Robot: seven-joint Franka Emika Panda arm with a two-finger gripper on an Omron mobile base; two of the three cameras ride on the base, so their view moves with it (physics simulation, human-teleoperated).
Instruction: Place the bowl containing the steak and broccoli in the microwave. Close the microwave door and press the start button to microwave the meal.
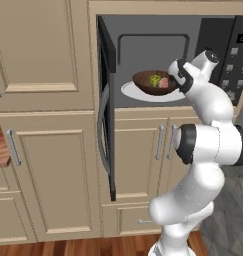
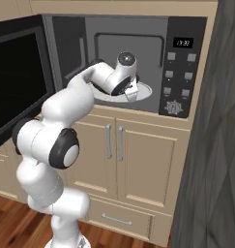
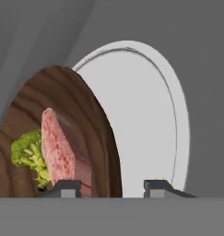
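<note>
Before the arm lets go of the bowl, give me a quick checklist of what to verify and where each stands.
1. Bowl inside the microwave, over the turntable plate: ok.
2. Bowl resting flat on the plate: it looks so.
3. Steak and broccoli in the bowl: ok.
4. Gripper straddling the bowl's rim: ok; a firm clamp, cannot tell.
5. Microwave door swung wide, clear of the arm: ok.
6. Button panel unobstructed: ok.

white turntable plate (image 1: 143, 95) in microwave (image 1: 213, 30), bowl (image 1: 152, 82) over it
</note>
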